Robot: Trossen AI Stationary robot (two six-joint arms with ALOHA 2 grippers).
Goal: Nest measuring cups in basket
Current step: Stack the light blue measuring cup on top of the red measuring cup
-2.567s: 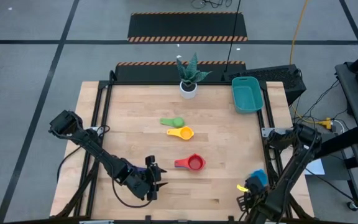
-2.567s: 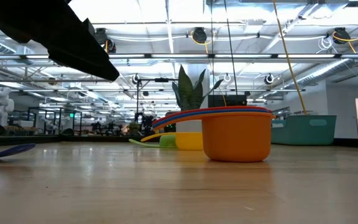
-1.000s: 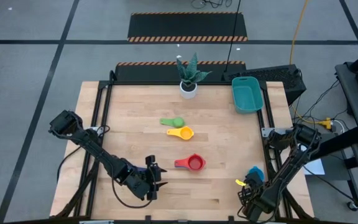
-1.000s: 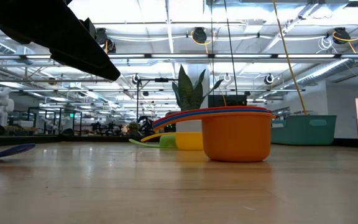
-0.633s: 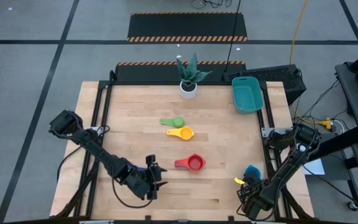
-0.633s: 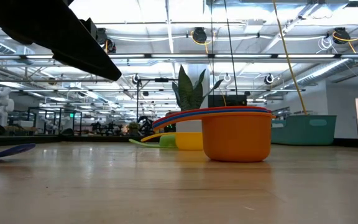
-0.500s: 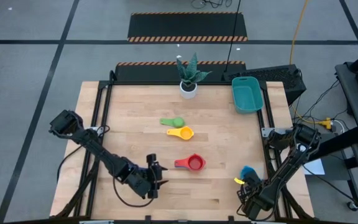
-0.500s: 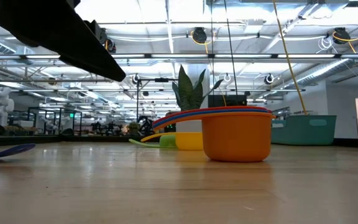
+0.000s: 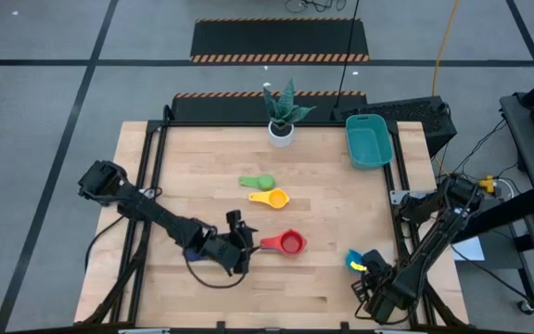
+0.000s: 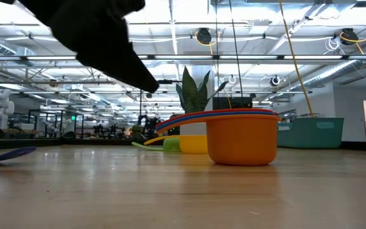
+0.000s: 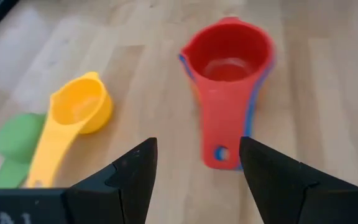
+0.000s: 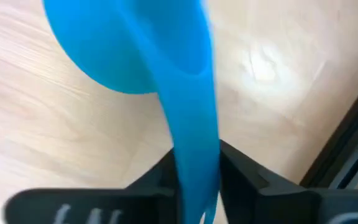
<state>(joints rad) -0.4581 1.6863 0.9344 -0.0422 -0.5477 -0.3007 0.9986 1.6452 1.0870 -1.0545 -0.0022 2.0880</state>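
No readable text, labels, brand names or numbers anywhere in these views. Only partial, blurred white marks show at the bottom edge of each wrist view, on the dark gripper body; too cut off to read. Only sign-like markings: orange-and-black hazard stripes [image 9: 279, 57] along the edges of dark floor mats beyond the table, seen from above; no wording on them.
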